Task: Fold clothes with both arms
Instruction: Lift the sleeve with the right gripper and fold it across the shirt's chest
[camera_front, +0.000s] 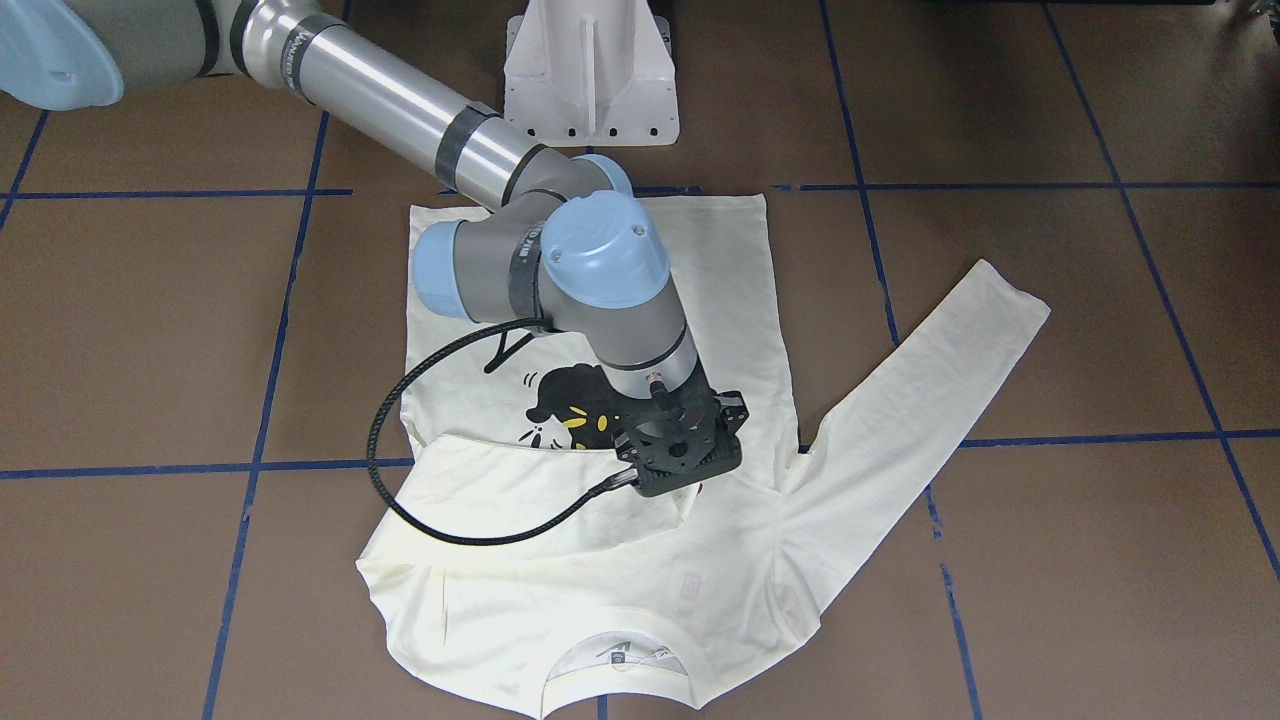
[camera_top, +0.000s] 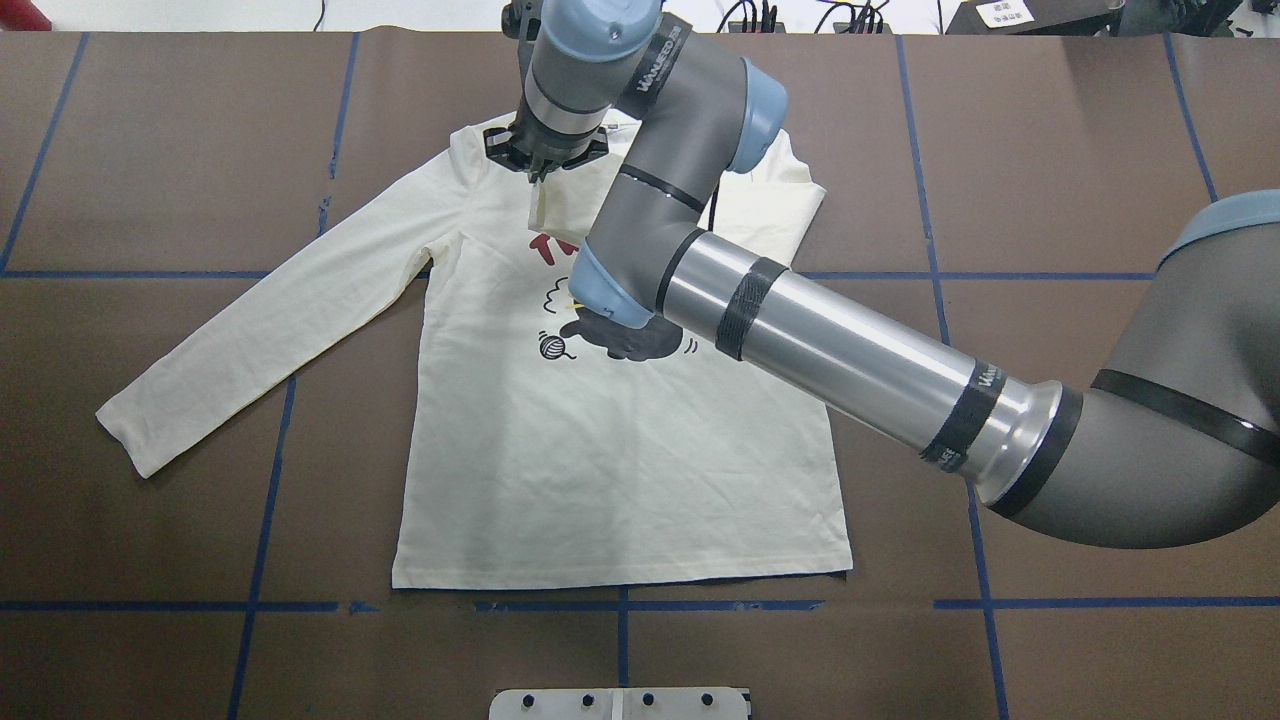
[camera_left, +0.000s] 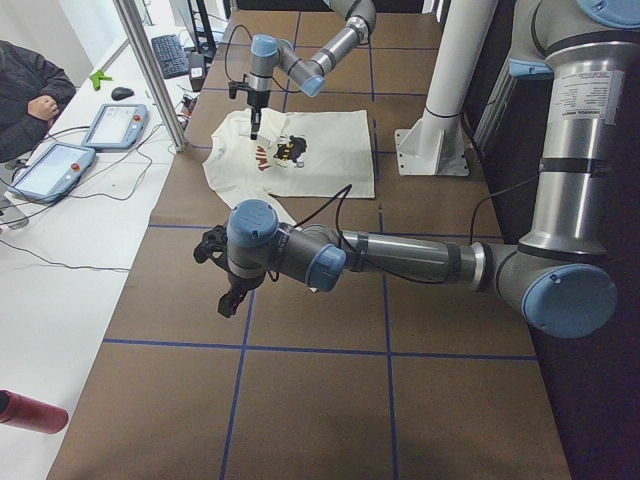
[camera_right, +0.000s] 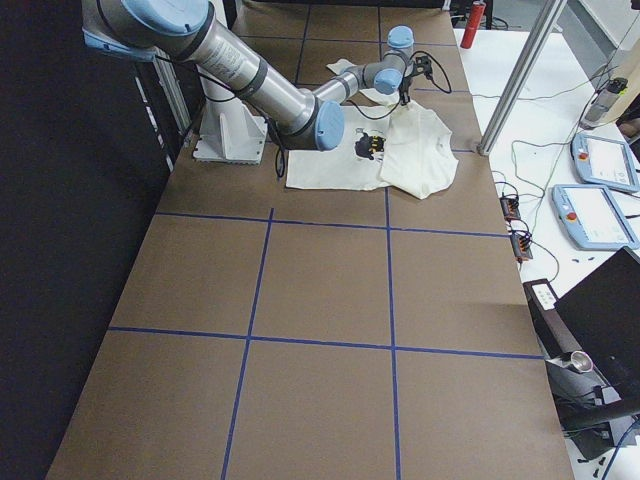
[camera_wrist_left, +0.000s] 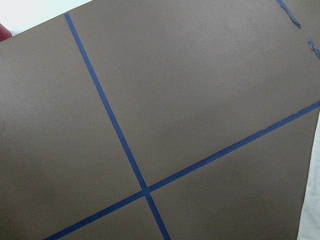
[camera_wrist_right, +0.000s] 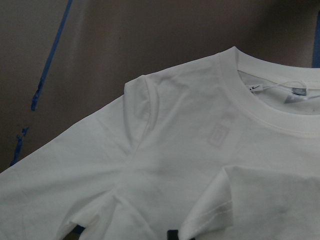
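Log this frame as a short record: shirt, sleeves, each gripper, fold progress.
shirt: print side up, flat on the table
folded sleeve: laid across the chest, its cuff raised under the right gripper
other sleeve: spread flat out to the side
right gripper: over the chest near the collar, apparently shut on the cuff
left gripper: above bare table, away from the shirt; open or shut cannot be told
progress: one sleeve in, body not yet folded
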